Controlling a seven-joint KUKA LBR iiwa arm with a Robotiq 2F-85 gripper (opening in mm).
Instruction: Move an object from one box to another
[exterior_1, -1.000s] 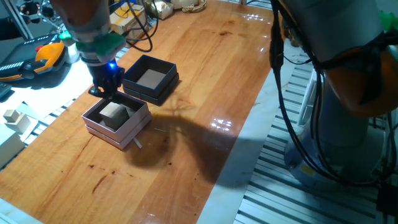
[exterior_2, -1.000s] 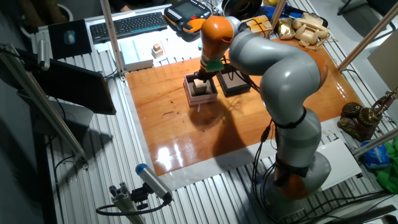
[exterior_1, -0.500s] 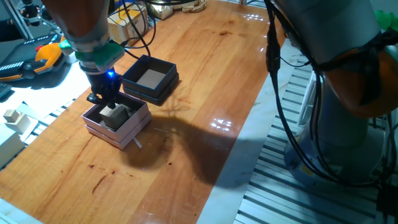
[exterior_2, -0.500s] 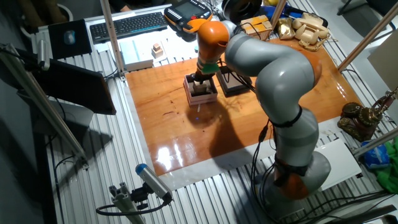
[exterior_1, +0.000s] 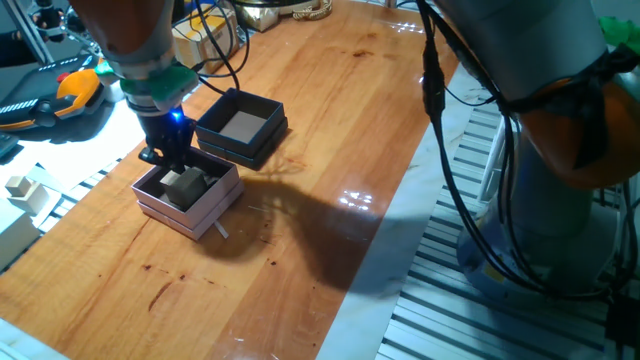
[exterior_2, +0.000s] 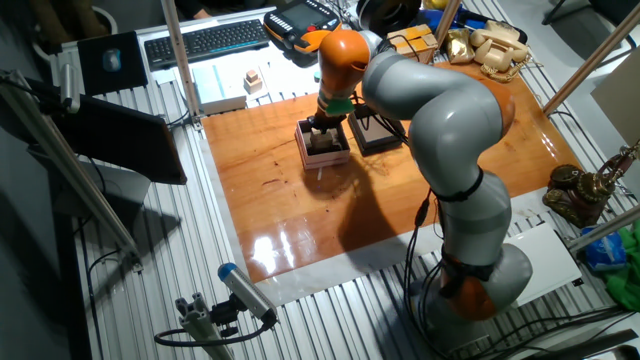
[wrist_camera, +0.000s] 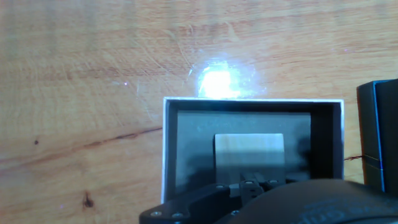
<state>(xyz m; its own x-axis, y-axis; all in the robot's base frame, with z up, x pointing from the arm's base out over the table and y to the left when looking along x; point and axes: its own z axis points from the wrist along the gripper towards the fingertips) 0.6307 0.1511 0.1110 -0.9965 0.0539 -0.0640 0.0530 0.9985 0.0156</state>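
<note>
glossy wooden table, keyboard, slatted metal bench

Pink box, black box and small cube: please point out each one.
pink box (exterior_1: 216, 203), one fixed view, front wall
black box (exterior_1: 262, 138), one fixed view, right wall
cube (wrist_camera: 249, 149), hand view, top face

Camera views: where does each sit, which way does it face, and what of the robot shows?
One fixed view: above the table's side, looking down at a slant, facing the gripper over the pink box; cables and base show.
The other fixed view: high overhead, looking down; the whole arm shows.
Hand view: on the hand, looking straight down at the cube; only the hand's dark underside shows.
Shared: pink box, black box.
</note>
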